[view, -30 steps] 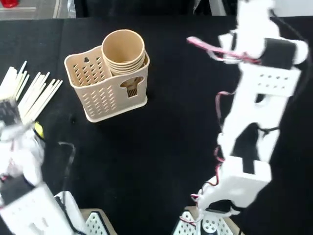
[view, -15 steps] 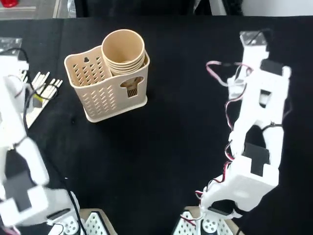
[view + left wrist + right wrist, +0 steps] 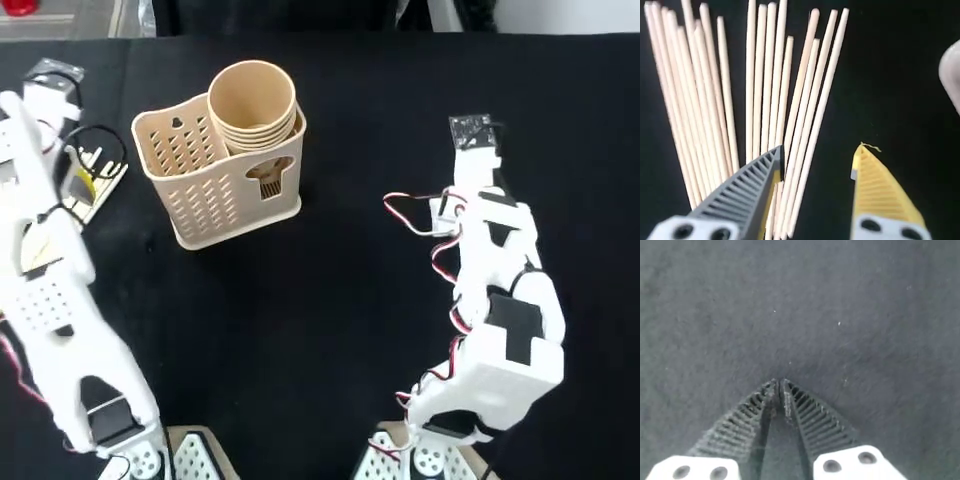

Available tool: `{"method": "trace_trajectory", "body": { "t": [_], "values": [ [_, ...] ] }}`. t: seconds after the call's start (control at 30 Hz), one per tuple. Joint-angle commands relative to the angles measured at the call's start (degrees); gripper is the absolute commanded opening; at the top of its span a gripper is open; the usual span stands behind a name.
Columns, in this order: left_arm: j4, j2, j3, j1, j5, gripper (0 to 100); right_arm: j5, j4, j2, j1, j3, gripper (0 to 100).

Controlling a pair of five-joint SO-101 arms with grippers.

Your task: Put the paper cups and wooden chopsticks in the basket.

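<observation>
The step in hand appears to be the chopsticks. The left claw hangs released just above the wooden chopsticks, its grey finger over the near ends of the fan and its yellow finger over bare cloth beside them. It grips nothing. The sticks lie flat and splayed on the bench, off to the left of the basket and apart from it.

The right claw is clenched on nothing, its tips pressed together over bare cloth, well apart from the basket on the other side.

Farther back, the stacked paper cups stand upright in the basket's far right compartment, so that half of the task looks done. The perforated compartment on the side toward the sticks looks free.

The next move probably calls for lowering the open claw until both fingers straddle a few sticks, then closing. Thin round sticks lying flat may roll or slip out. The bundle would then need tipping upright over the free compartment.

The bench is covered in black cloth. Beyond its far edge sit a grey surface and a small red object.
</observation>
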Motion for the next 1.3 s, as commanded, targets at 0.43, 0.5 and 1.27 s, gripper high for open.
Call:
{"method": "trace_trajectory", "body": {
  "t": [0.43, 0.5, 1.27],
  "values": [
    [-4.9, 26.2, -20.9, 1.3, 0.8, 23, 0.5, 0.0, -2.9, 0.4, 0.0, 1.5],
    [-5.5, 27.7, -21.2, 0.8, 0.7, 23, 0.5, 0.0, -2.9, 0.4, 0.0, 1.5],
    [3.1, 29.7, -36.2, 1.8, 6.0, 3, 0.6, -0.3, -3.3, 0.4, 0.8, 1.5]
  ]
}}
